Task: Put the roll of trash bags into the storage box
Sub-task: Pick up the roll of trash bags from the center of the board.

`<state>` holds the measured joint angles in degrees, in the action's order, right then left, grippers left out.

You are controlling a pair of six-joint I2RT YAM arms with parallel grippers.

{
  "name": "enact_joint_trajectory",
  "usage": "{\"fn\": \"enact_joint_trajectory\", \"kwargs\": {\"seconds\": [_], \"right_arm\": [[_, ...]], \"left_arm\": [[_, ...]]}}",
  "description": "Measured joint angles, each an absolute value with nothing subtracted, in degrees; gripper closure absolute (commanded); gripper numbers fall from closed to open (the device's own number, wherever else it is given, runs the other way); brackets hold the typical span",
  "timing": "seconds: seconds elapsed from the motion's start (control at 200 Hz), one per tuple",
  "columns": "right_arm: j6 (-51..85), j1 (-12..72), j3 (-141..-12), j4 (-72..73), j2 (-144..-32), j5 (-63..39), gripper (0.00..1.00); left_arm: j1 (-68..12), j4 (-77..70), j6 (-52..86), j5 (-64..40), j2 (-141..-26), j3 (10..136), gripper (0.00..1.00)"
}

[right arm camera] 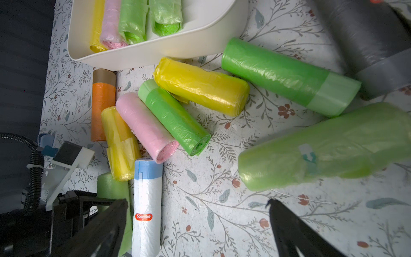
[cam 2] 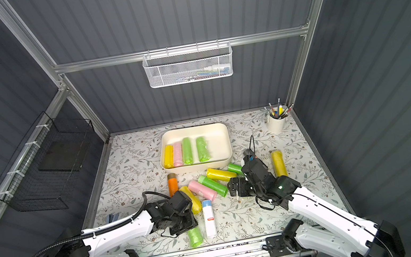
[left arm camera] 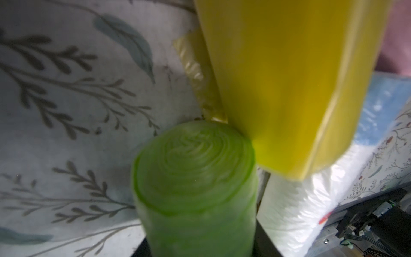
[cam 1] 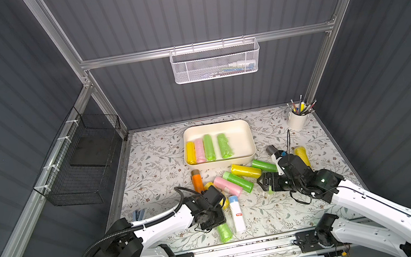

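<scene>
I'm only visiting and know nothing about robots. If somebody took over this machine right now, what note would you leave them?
Left gripper: closed on the light green roll near the front edge of the table.
Right gripper: open and empty, beside the loose rolls.
Storage box: mid-table toward the back, with four rolls lying side by side inside.
Done: those four are in.
Left: carry the gripped roll to the box, then probably the roughly ten loose ones.
</scene>
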<state>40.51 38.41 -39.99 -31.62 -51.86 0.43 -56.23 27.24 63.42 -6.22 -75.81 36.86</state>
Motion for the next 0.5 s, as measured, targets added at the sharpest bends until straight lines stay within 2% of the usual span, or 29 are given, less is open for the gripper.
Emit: {"fn": "enact_joint_trajectory", "kwargs": {"seconds": [0.245,0.5], "right_arm": [[40.71,38.41,-39.99,-31.07,-51.86,-0.56,0.01],[39.92,38.41,-39.99,-25.41,-51.86,-7.81,0.01]], "left_arm": [[-56.23,31.62,62.02,-3.55,-72.75,40.95,0.62],[-56.23,37.82,58.85,0.54,-68.97,46.94,0.62]]}}
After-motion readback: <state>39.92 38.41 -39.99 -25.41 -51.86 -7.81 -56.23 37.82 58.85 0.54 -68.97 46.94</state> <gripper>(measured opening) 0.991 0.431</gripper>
